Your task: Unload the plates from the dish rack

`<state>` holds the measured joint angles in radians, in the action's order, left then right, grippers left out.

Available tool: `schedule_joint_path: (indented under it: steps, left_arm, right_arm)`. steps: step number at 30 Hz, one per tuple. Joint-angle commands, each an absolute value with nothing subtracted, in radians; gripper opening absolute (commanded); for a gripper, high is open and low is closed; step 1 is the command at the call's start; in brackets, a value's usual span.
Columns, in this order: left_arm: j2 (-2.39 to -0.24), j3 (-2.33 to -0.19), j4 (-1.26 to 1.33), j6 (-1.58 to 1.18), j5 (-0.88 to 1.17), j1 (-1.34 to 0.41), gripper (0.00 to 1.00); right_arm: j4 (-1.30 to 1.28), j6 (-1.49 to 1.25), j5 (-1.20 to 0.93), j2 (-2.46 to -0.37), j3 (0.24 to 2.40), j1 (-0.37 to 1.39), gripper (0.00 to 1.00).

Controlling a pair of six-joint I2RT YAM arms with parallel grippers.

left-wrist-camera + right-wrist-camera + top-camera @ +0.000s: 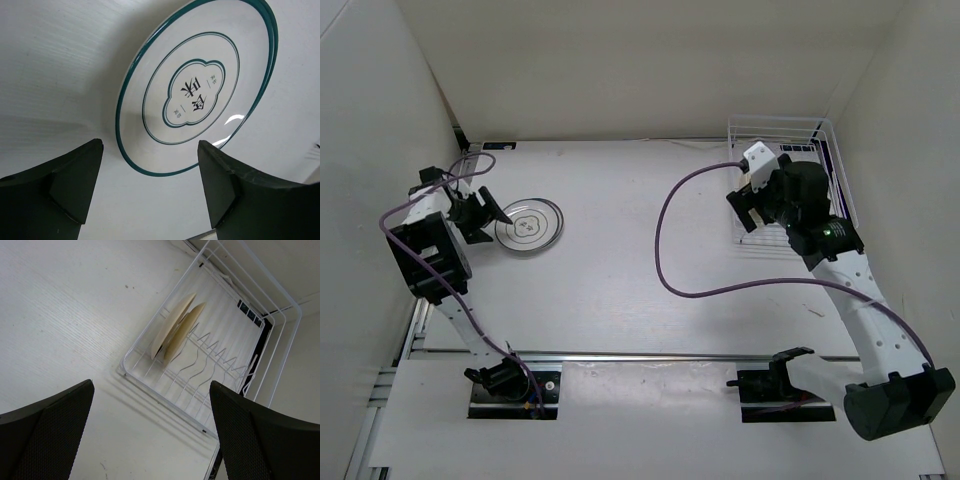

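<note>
Left gripper: The left gripper is open and holds nothing. Its two dark fingers stand wide apart, just before the near rim of the white plate.
Reason for this pose: It looks like the moment around a release. The plate lies flat and free, and the jaws do not touch it.
White plate: The white plate with the dark green rim lies face up on the table, near the left edge and about halfway between the near and far edges. This one and the one under it are out of the rack.
Right gripper: The right gripper is also open and empty. It hangs above the table, just before the rack's left side, and points toward it.
Reason for this pose: Probably it is lining up for the next plate, with jaws wide enough to take a rim.
Plates in the rack: Two pale plates stand on edge between the tines and lean on each other. Their patterns cannot be told from this side.
Dish rack: The dish rack of white wire sits in the far right corner of the table. The tines keep the plates upright, so a rim can be pinched from above.
Writing: Dark East Asian characters stand inside a four-lobed frame at the centre of the white plate. Smaller marks beside them are too small to read. No brand name shows anywhere.
Progress: By judgement, two plates of four are unloaded.
</note>
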<state>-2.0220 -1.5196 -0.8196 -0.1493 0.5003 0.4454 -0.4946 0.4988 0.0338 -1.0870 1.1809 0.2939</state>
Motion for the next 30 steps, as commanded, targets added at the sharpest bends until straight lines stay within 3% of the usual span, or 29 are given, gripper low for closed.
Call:
schedule_joint_path:
  steps: [1,6,9,13,18,23,26,27,30]
  left_arm:
    - [-1.936,-1.537,-0.825,-0.137,0.388,0.42,0.87]
    - [-1.804,-1.528,-0.825,-0.137,0.357,0.411,0.87]
    - [-1.699,-1.519,-0.838,-0.115,0.403,0.411,0.87]
    - [-1.568,-1.506,-0.857,-0.033,0.494,0.411,0.89]
    - [-1.346,-1.418,-0.8,0.043,0.436,0.329,0.91]
    - [-1.226,-1.355,-0.769,0.106,0.436,0.319,0.94]
    - [-1.195,-1.33,-0.769,0.146,0.385,0.266,0.95]
    - [-1.181,-1.316,-0.769,0.146,0.349,0.253,0.95]
    - [-1.181,-1.29,-0.758,0.146,0.287,0.204,0.95]
  right_arm:
    - [-0.421,0.43,0.087,-1.074,1.148,0.279,0.99]
    - [-0.431,0.168,0.097,-1.123,1.115,0.183,0.99]
    - [-0.431,0.144,0.078,-1.137,1.104,0.161,0.99]
    - [-0.422,0.068,0.0,-1.19,1.17,0.105,0.95]
    - [-0.431,-0.104,-0.138,-1.325,1.3,-0.007,0.89]
    - [-0.431,-0.133,-0.138,-1.436,1.376,-0.018,0.85]
    - [-0.431,-0.124,-0.147,-1.489,1.401,-0.018,0.79]
    - [-0.419,-0.124,-0.164,-1.502,1.41,-0.018,0.7]
    - [-0.408,-0.124,-0.173,-1.54,1.41,-0.009,0.58]
